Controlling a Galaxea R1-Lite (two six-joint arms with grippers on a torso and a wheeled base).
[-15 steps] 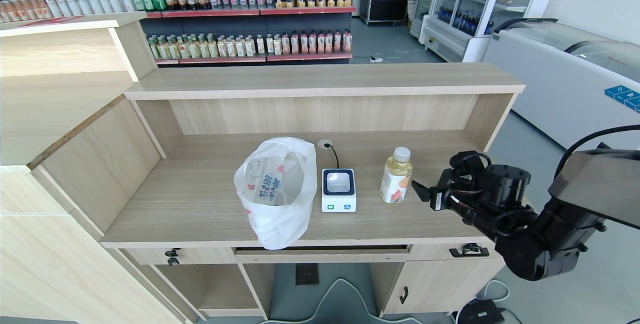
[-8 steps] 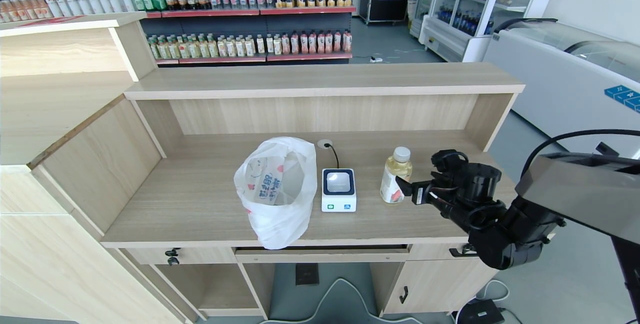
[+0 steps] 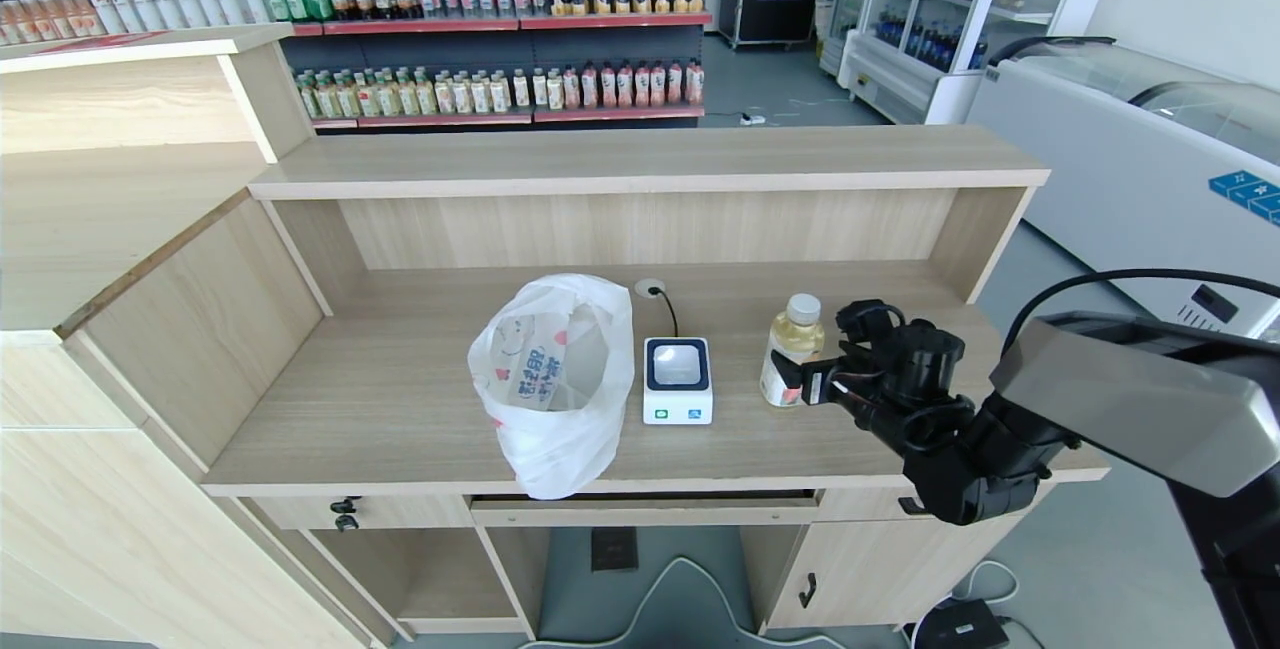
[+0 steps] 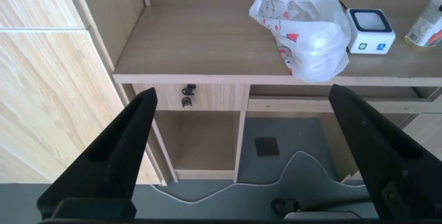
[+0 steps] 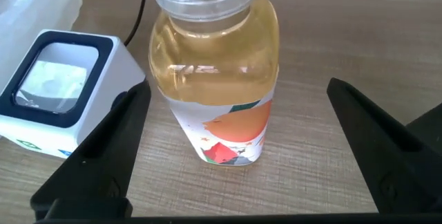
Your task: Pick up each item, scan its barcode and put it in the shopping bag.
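A clear bottle (image 3: 792,349) of yellow drink with a white cap stands on the wooden counter (image 3: 400,399), right of the white barcode scanner (image 3: 677,379). My right gripper (image 3: 800,376) is open at the bottle's lower half, one finger on each side of it. In the right wrist view the bottle (image 5: 217,92) stands between the two dark fingers (image 5: 103,162), beside the scanner (image 5: 59,86). Left of the scanner, the white shopping bag (image 3: 555,379) stands open. My left gripper (image 4: 242,91) is open and holds nothing, low in front of the counter; the bag (image 4: 304,23) is beyond it.
A raised back shelf (image 3: 640,164) and a left side wall (image 3: 200,329) enclose the counter. The scanner's cable runs to a grommet hole (image 3: 650,287) behind it. Drawers with black handles sit under the front edge. Drink shelves and freezers stand far behind.
My right arm has moved left along the counter, bringing its open gripper from beside the bottle to around it. The bottle, scanner and bag have not moved.
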